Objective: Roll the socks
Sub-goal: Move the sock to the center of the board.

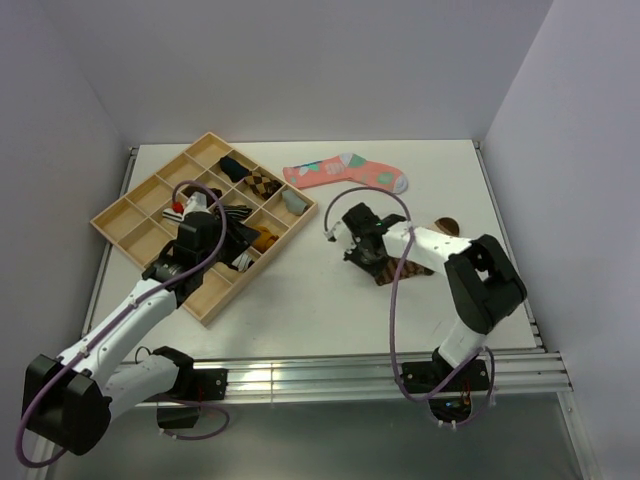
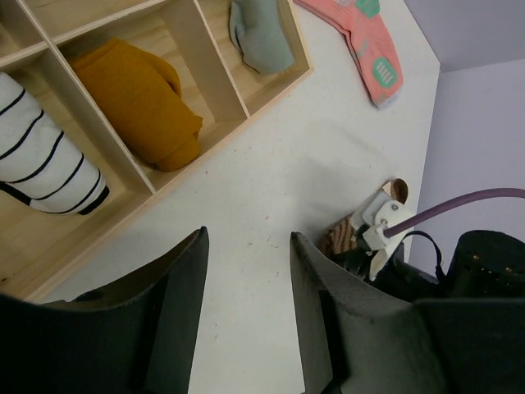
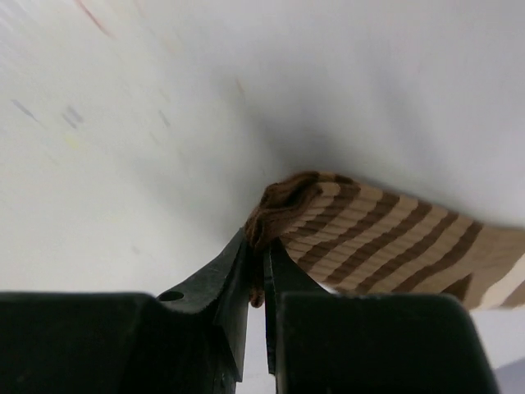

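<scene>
While the right gripper (image 3: 256, 246) pinched the bunched end of the brown sock (image 3: 369, 238) between nearly closed fingers, the rest of that sock lay flat on the tabletop (image 3: 123, 123). The left gripper (image 2: 246, 246) hung empty, fingers apart, near the edge of the wooden tray (image 2: 209, 66). There the white striped sock (image 2: 41, 156) sat bundled in one compartment.

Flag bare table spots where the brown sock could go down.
Widest bare patch: centre, between the tray and the right gripper pinching the brown sock. Also free: the back right corner past the pink sock, and the near strip along the rail. Crowded: the tray, left gripper at its edge.
</scene>
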You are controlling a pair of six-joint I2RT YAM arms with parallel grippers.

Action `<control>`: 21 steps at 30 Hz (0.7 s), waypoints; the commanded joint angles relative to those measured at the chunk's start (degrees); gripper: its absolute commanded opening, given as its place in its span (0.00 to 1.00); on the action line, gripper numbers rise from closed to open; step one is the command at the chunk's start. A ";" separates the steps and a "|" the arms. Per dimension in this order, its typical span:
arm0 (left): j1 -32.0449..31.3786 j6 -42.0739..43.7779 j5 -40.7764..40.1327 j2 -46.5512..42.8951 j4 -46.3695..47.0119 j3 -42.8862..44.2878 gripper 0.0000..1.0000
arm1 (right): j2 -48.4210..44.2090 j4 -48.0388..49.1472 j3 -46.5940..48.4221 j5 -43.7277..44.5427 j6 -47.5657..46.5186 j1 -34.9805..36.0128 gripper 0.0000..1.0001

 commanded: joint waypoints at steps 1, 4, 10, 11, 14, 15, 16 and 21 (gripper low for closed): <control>-0.14 0.66 -0.35 -2.90 -0.02 0.53 0.50 | 2.55 3.08 4.66 -1.76 1.44 7.70 0.09; -0.14 1.27 -1.06 -4.83 -2.13 1.05 0.50 | 4.74 3.18 5.98 -1.76 2.41 12.82 0.08; -0.14 1.72 -1.23 -7.21 -3.72 0.36 0.49 | 4.84 -1.30 4.75 -13.14 0.84 19.51 0.08; -0.05 1.63 -1.15 -7.48 -3.54 -0.08 0.49 | 3.79 -3.49 4.40 -15.18 0.31 19.60 0.08; -0.14 1.54 -0.01 -7.57 -1.44 -1.84 0.47 | 1.77 -7.70 4.57 -22.90 -1.97 19.43 0.08; -0.14 1.54 0.35 -7.39 -0.73 -2.28 0.45 | 1.67 -8.68 4.75 -24.33 -2.68 19.17 0.07; -0.31 1.37 0.70 -6.87 1.10 -3.33 0.43 | 1.76 -9.48 5.53 -25.74 -3.03 18.73 0.06; -3.21 1.89 1.84 -6.86 12.43 -10.52 0.30 | 5.62 -14.84 8.35 -34.26 -6.28 12.77 0.06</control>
